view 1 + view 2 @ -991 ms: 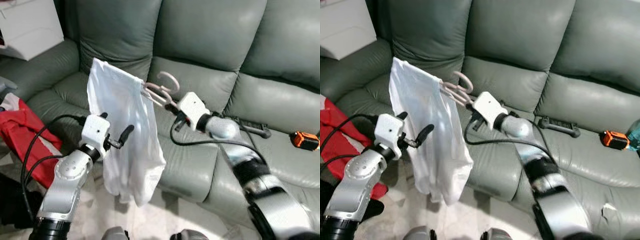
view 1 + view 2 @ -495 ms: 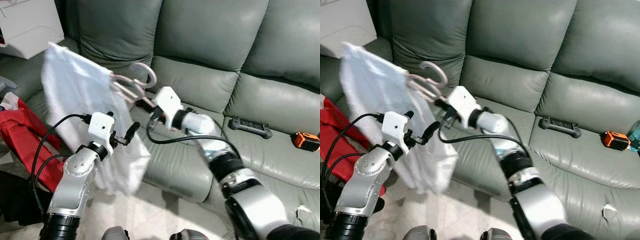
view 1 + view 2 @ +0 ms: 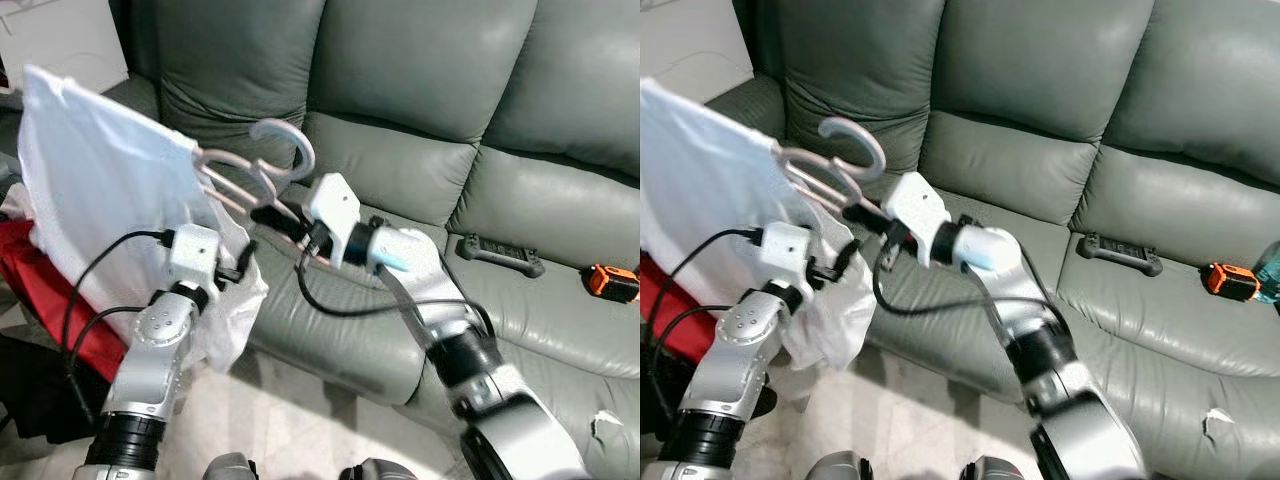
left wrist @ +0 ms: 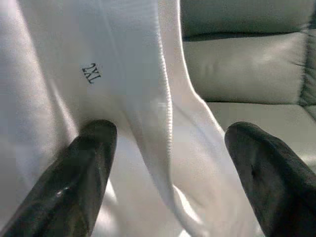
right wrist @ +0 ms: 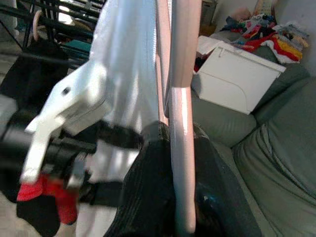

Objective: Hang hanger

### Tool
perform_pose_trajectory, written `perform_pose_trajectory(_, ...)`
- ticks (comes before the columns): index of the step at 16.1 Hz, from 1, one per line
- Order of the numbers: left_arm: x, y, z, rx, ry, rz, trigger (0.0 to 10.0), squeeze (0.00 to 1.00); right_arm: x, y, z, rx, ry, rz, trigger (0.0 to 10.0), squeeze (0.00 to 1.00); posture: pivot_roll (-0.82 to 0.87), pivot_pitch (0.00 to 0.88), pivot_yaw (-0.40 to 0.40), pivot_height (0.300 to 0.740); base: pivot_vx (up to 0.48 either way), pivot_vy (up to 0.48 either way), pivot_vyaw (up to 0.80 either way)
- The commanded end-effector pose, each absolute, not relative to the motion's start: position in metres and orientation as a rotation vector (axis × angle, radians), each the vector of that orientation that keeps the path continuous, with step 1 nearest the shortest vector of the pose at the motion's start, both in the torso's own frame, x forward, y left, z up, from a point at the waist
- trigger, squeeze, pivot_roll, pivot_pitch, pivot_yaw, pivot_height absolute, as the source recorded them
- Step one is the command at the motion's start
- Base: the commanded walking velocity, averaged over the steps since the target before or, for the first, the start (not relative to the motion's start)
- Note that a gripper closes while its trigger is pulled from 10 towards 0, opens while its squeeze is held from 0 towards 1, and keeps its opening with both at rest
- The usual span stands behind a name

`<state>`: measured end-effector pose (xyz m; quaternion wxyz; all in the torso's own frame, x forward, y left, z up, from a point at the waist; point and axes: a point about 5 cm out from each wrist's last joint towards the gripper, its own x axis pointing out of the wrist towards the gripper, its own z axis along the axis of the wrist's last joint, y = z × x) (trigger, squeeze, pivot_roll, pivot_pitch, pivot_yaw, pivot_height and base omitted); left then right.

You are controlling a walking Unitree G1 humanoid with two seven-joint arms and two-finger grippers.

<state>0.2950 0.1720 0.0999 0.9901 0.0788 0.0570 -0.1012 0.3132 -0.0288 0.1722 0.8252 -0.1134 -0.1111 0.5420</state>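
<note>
step: fitting garment onto hanger | right hand (image 3: pixel 268 214) clamped on pink plastic hanger (image 3: pixel 262 165) bearing white cloth garment (image 3: pixel 95 200), above grey leather sofa (image 3: pixel 420 90) | left hand (image 4: pixel 168 163) spread open against garment | next: grip garment edge, pull it over hanger

Grey leather sofa (image 3: pixel 420 90) bearing black controller (image 3: pixel 500 255), perhaps orange tool (image 3: pixel 610 281)

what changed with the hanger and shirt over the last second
The right claw, shut on the pink hanger, swung it and the white shirt toward the robot's left and higher. The left claw stays open against the shirt. The controller on the sofa did not move.
</note>
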Motion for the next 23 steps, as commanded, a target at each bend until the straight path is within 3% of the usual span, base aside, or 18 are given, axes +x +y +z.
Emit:
perform_pose_trajectory(1,0.299,0.179,0.104,0.181,0.092,-0.151,0.0,0.0,0.308,-0.026,0.185,-0.238,-0.301,1.174,10.0,0.0,-0.06,0.0,-0.027,0.74,0.0,0.0,0.0)
perform_pose_trajectory(7,0.304,0.21,0.106,0.259,0.08,0.021,0.0,0.0,0.293,-0.048,0.163,-0.244,-0.191,1.112,10.0,0.0,-0.06,0.0,-0.026,0.74,0.0,0.0,0.0)
perform_pose_trajectory(17,0.299,0.2,0.106,0.262,0.035,-0.093,0.0,0.0,0.299,-0.063,0.151,-0.254,-0.138,0.998,10.0,0.0,-0.04,0.0,-0.017,0.74,0.0,0.0,0.0)
perform_pose_trajectory(23,0.291,0.202,0.112,0.275,-0.012,-0.137,0.0,0.0,0.303,-0.085,0.146,-0.28,-0.096,0.958,10.0,0.0,-0.04,0.0,-0.024,0.74,0.0,0.0,0.0)
